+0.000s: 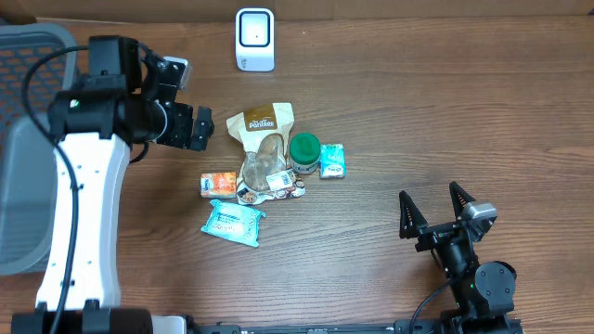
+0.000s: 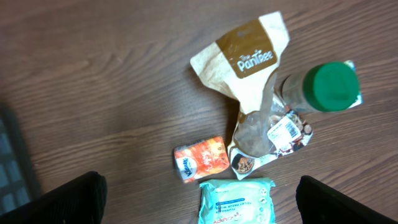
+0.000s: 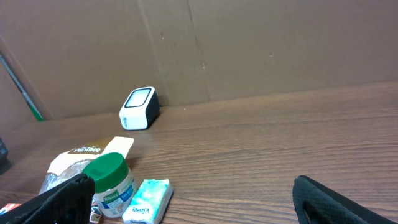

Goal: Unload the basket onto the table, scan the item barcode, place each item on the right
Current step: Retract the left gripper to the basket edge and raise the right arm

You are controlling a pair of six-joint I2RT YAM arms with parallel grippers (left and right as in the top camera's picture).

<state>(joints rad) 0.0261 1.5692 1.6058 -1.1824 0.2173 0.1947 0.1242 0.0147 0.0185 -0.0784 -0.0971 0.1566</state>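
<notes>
Left hand [image 1: 203, 130] open wide, empty, nothing between the fingers. It hangs over the table [image 1: 418, 102] just left of the item pile, wrist camera looking straight down on it, so it reads as lining up a pick, none made yet. Nearest under it is the tan Pantree pouch [image 2: 245, 59], lying flat with its clear lower part toward the orange packet [image 2: 200, 159]. A white barcode label [image 2: 285, 129] faces up on that lower part, so it is readable from above but not turned toward the scanner. The jar with the green lid [image 2: 334, 87] stands touching the pouch's right side. The teal wipes pack [image 2: 237, 202] lies flat just below the orange packet, and a small teal tissue pack [image 1: 332, 161] sits beside the jar. Which item gets scanned I cannot tell; all are bunched mid-table, none lifted. The white scanner [image 1: 254, 39] stands upright at the far edge, well apart from the pile, so any item has to be carried up to it. A grey basket [image 1: 28, 56] sits at the far left. Right hand [image 1: 434, 211] also open and empty, parked low near the front right, well apart from everything, probably waiting.
</notes>
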